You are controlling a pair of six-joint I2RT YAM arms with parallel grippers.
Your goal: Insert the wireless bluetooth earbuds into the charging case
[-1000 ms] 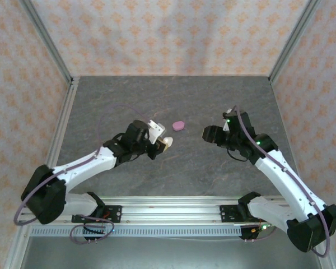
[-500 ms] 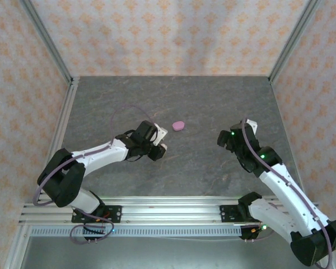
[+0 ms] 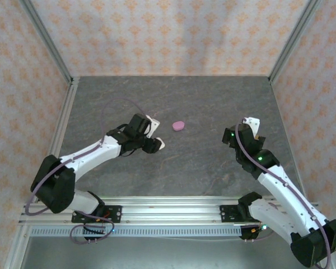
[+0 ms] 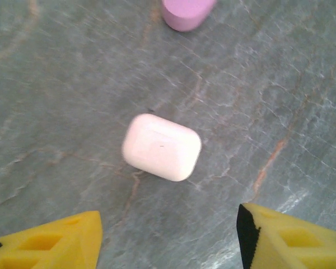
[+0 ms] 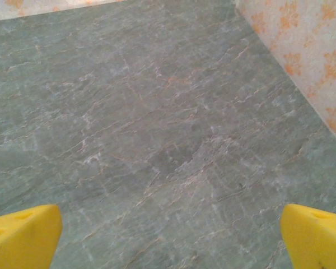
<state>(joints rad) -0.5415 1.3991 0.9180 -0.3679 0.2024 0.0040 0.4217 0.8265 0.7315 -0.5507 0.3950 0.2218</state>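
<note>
L gripper [image 4: 168,238] is standing spread, its 2 yellow plastic fingertips [image 4: 50,241] sitting in the bottom-left & bottom-right corners of the left wrist view. It's gripping nothing, w/ bare tabletop lying between them. Just ahead of the gap, near the centre of that frame, the white rounded pebble-shaped plastic charging case [image 4: 161,147] is lying flat on the grey veined stone-look table [image 4: 280,84]. It's looking closed & sitting apart from both fingertips. Further out, at the top edge slightly right of centre, the pink rounded plastic charging case [image 4: 186,11] is showing in part, cut off by the frame, well apart from the white one.

In the top external view the L arm [image 3: 95,154] is reaching from the lower left toward centre-left. The white case is lying at its tip & the pink case just up & right of that, approx mid-frame.

R gripper [image 5: 171,232] is gaping wide, its 2 yellow tips [image 5: 22,232] sitting in the bottom corners of the right wrist view. It's holding nothing, w/ grey table lying between & ahead. The orange-patterned wall [image 5: 302,45] is occupying the upper-right corner. In the top view the R arm [image 3: 274,179] is rising from the lower right, its gripper sitting right of centre, well apart from both cases.
</note>
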